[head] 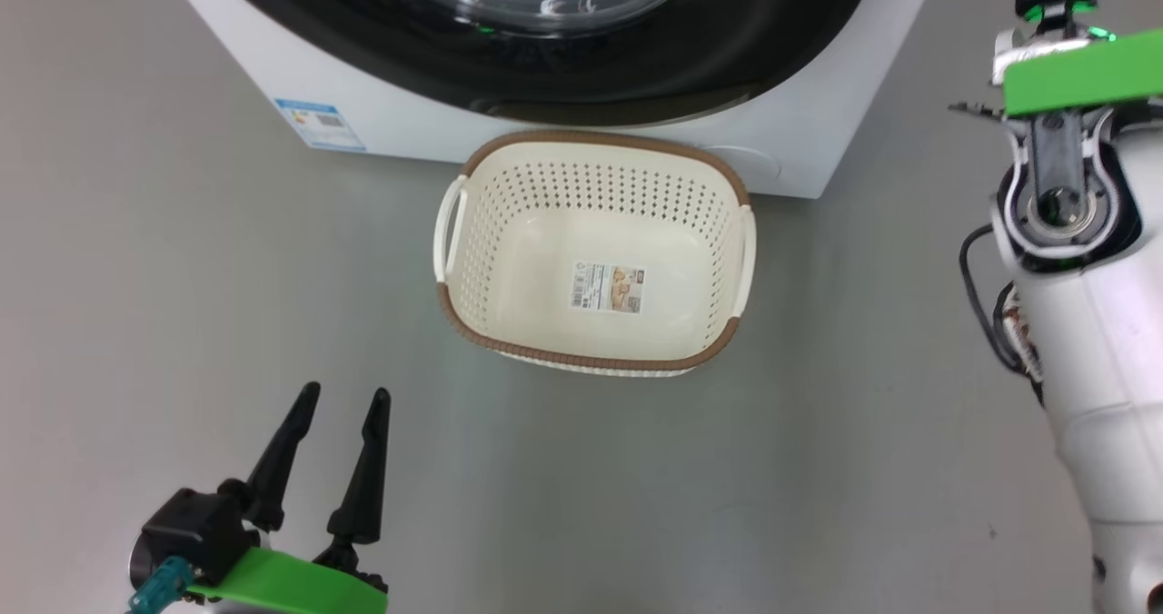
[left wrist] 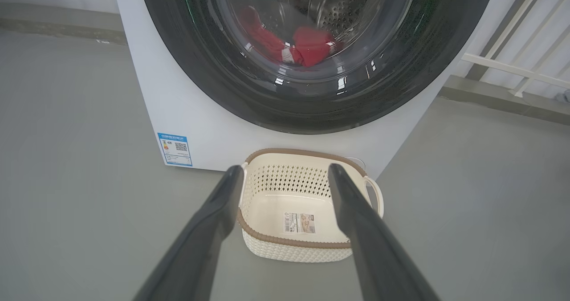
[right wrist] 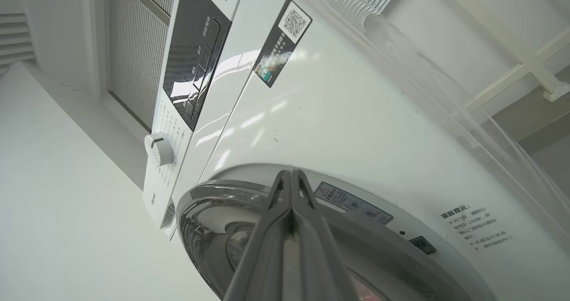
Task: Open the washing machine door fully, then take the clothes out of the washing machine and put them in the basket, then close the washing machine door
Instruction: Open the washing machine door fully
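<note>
The washing machine door [left wrist: 311,100] faces the spread, empty left hand [head: 346,392].

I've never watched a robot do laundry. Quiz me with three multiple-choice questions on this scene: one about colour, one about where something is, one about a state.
1. The rim of the basket is: A) brown B) blue C) black
2. The clothes lie: A) in the basket B) inside the washing machine C) on the floor
3. The left arm's jaws are: A) shut on a garment B) shut, empty C) open
Answers: 1 A, a brown band tops cream walls. 2 B, red fabric shows behind the washing machine door. 3 C, its fingers stand apart, holding nothing.
</note>
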Tool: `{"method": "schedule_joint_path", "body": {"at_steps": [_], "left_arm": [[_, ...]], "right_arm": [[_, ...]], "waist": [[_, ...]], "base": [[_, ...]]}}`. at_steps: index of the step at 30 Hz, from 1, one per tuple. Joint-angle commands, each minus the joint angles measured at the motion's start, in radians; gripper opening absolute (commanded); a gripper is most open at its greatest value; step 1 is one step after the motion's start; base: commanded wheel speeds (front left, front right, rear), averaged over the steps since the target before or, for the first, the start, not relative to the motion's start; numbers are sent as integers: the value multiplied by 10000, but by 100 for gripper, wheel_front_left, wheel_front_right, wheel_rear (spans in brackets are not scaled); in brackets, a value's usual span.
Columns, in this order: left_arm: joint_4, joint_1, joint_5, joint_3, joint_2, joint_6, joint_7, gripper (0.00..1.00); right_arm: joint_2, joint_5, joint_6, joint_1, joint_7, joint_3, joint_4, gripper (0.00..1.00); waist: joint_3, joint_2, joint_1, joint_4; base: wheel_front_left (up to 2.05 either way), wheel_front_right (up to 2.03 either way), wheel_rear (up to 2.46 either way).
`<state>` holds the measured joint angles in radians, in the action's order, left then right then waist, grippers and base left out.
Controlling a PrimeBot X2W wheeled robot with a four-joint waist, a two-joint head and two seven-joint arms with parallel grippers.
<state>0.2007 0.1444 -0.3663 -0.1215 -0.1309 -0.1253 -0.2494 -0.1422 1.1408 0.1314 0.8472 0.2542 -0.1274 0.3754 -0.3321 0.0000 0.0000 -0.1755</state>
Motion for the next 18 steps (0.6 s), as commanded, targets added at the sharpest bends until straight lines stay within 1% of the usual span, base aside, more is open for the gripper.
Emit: {"method": "schedule_joint_path", "body": {"at_steps": [1, 6, 10, 13, 14, 15, 18], "left_arm": [[-173, 238, -53, 308, -186, -54, -124, 100], [-101, 375, -112, 212, -173, -54, -124, 100], [-63, 462, -135, 141, -167, -54, -124, 100], [-29, 502, -144, 78, -172, -54, -124, 100], [-22, 518, -148, 52, -175, -54, -124, 100], [-22, 518, -148, 52, -175, -54, -124, 100], [-8, 573, -164, -34, -189, -54, -124, 100]], "right_arm": [[-36, 487, -7, 367, -129, -262, -134, 0], [-506, 2175, -7, 992, -936, -543, 266, 0], [-765, 3315, -7, 1344, -1761, -506, 491, 0], [-890, 4106, -7, 1583, -2404, -284, 652, 0], [-950, 4274, -7, 1669, -2645, -253, 689, 0], [-950, 4274, -7, 1669, -2645, -253, 689, 0], [-1116, 4647, -7, 1921, -3358, -208, 936, 0]], "waist": [[-265, 0, 0, -252], [-422, 0, 0, -400], [-514, 0, 0, -471], [-570, 0, 0, -513], [-595, 0, 0, -530], [-595, 0, 0, -530], [-674, 0, 0, -583]], "base": [[0, 0, 0], [0, 0, 0], [0, 0, 0], [0, 0, 0], [0, 0, 0], [0, 0, 0], [0, 0, 0]]}}
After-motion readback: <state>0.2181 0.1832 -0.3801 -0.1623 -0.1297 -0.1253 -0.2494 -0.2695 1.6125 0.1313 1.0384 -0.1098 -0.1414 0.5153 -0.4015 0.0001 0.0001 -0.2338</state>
